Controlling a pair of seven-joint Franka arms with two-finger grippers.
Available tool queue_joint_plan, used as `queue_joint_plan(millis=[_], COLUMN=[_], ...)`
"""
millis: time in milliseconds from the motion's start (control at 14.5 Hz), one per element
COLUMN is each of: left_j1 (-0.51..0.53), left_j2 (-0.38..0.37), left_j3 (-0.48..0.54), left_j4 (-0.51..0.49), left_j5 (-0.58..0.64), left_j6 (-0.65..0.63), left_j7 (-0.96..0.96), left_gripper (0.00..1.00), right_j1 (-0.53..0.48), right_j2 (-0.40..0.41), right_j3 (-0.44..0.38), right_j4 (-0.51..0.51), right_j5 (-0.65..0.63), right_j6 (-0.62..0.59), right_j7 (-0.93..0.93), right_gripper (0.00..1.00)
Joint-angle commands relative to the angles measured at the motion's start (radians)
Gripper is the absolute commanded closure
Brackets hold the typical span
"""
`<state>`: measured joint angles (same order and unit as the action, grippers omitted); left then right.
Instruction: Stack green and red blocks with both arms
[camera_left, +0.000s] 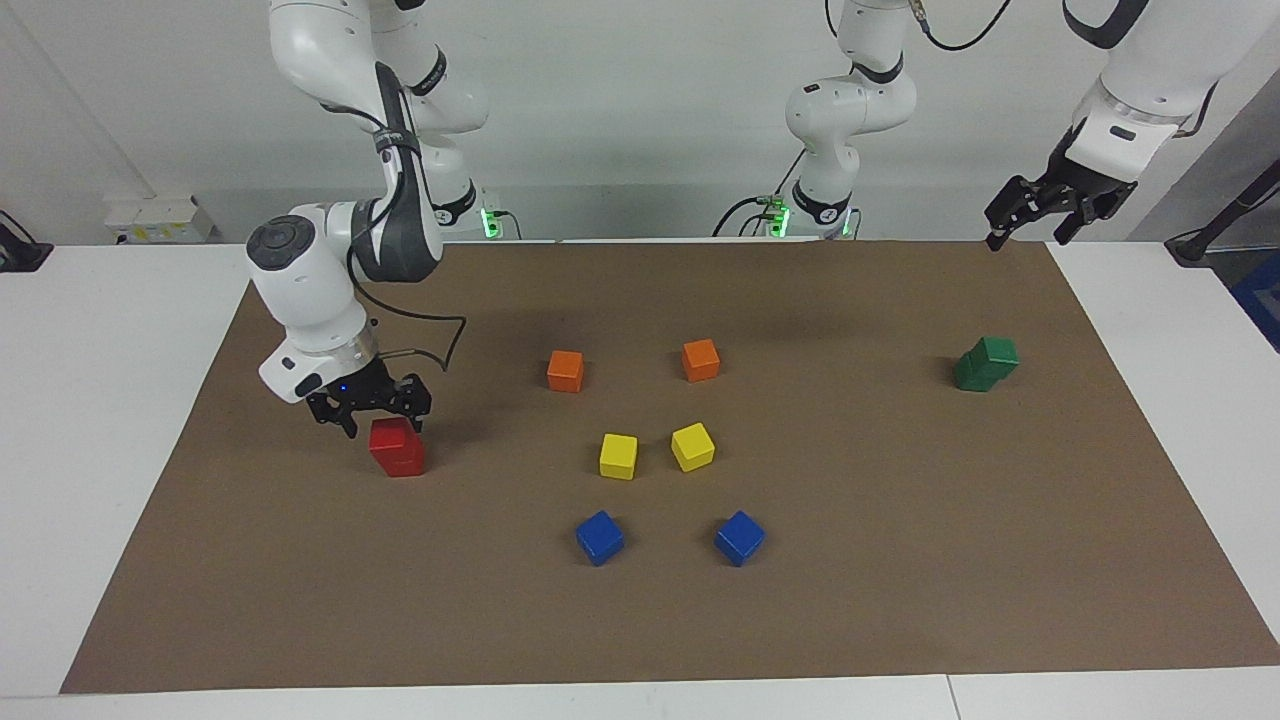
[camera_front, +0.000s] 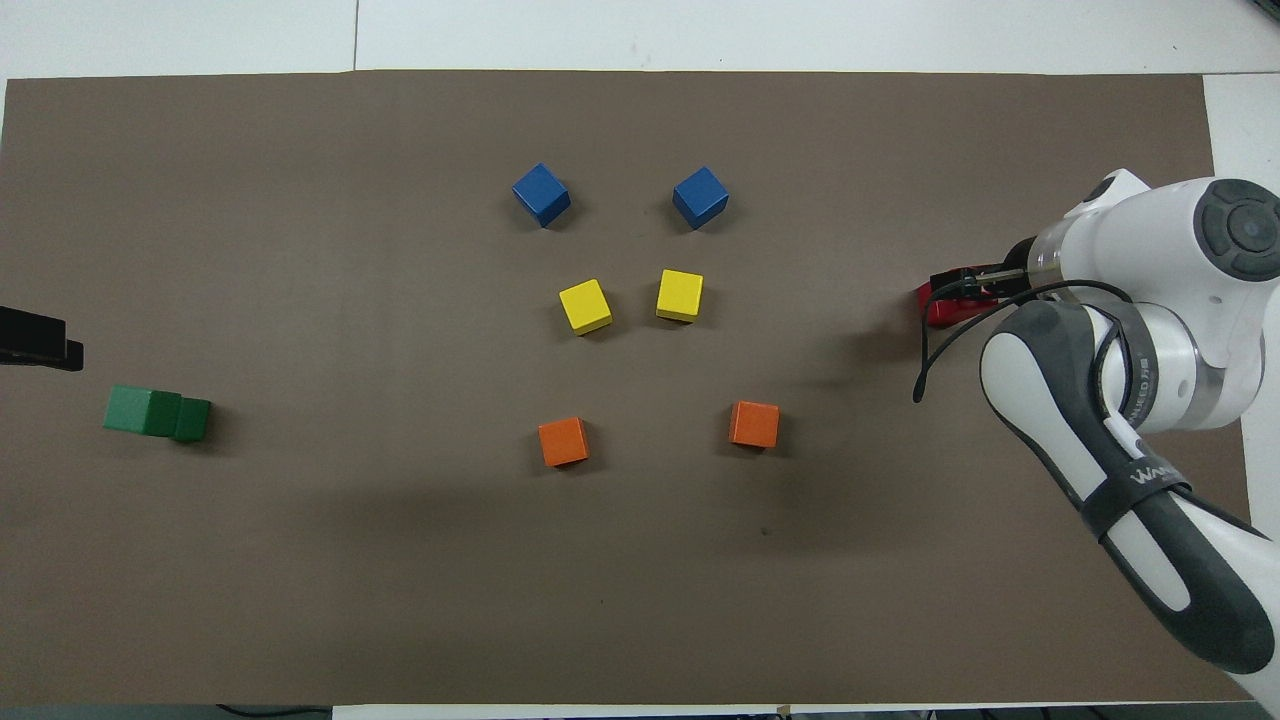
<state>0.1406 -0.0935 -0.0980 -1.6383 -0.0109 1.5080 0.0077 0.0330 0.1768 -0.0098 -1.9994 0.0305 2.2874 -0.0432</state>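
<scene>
Two red blocks (camera_left: 397, 448) stand stacked on the brown mat toward the right arm's end; in the overhead view the red stack (camera_front: 942, 314) is mostly hidden under the hand. My right gripper (camera_left: 380, 412) is just over the top red block, fingers apart at either side of its top; it also shows in the overhead view (camera_front: 962, 290). Two green blocks (camera_left: 986, 363) are stacked toward the left arm's end, the upper one shifted off-centre; the green stack shows in the overhead view too (camera_front: 155, 412). My left gripper (camera_left: 1035, 225) hangs open and empty, raised over the mat's edge; in the overhead view only the left gripper's tip (camera_front: 40, 340) shows.
In the mat's middle lie two orange cubes (camera_left: 565, 371) (camera_left: 701, 360), two yellow cubes (camera_left: 618, 456) (camera_left: 693, 446) and two blue cubes (camera_left: 600, 537) (camera_left: 739, 537), each apart from the others. The brown mat (camera_left: 900, 600) covers most of the white table.
</scene>
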Motion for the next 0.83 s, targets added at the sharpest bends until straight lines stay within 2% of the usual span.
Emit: queue_joint_plan(millis=[0, 415, 760], left_j1=[-0.065, -0.101, -0.130], left_j2=[0.011, 0.017, 0.029], left_j3=[0.047, 0.086, 0.116], left_j4=[0.011, 0.009, 0.020], left_j5=[0.012, 0.009, -0.009], left_j6=[0.024, 0.057, 0.057], left_j7=[-0.066, -0.078, -0.080], left_gripper=[0.00, 0.00, 0.00], right_j1=[0.001, 0.002, -0.018], right_j2=[-0.049, -0.236, -0.195], right_j3=[0.007, 0.005, 0.001], right_j4=[0.045, 0.089, 0.379], right_j5=[0.025, 0.008, -0.038], right_j6=[-0.119, -0.351, -0.679], right_j7=[-0.006, -0.010, -0.015], right_gripper=[0.00, 0.00, 0.00])
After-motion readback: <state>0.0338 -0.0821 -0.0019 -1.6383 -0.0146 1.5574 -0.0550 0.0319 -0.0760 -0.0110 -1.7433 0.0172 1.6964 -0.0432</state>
